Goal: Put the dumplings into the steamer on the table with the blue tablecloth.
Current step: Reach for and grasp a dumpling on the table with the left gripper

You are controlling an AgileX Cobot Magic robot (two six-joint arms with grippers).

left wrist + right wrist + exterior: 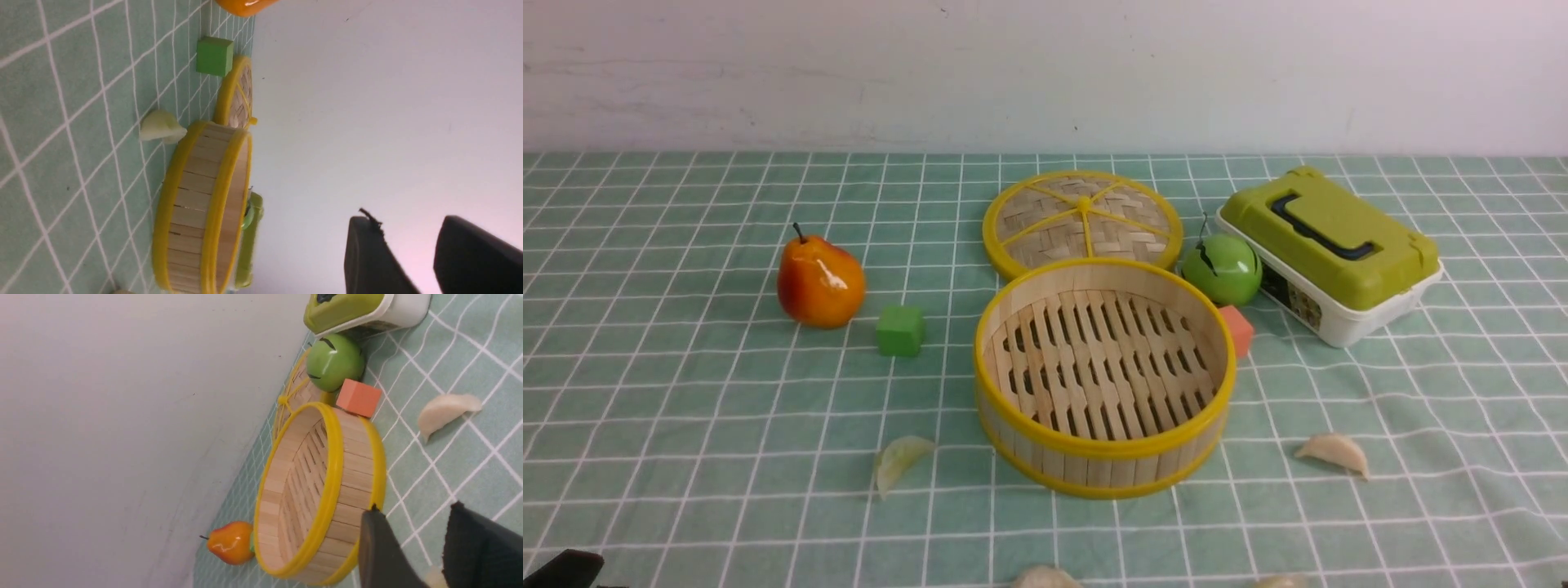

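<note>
Front view: the steamer stands upright and empty in the middle of the desk, on the pale teal tablecloth with its white grid. All four dumplings lie on the cloth outside it. A yellow-green dumpling lies just left of its near side, and a cream dumpling lies to its right, apart from it. A third dumpling and a fourth dumpling are cut off by the near edge of the picture.

The woven lid lies flat just behind the steamer. To the left sit a pear and a green cube. To the right are a green apple, an orange cube just beside the steamer's wall, and a white box with a green lid.

In the left wrist view the left jaws stand part-way apart, with only the wall showing between them. In the right wrist view the right jaws also stand part-way apart, near the steamer's wall, gripping nothing.
</note>
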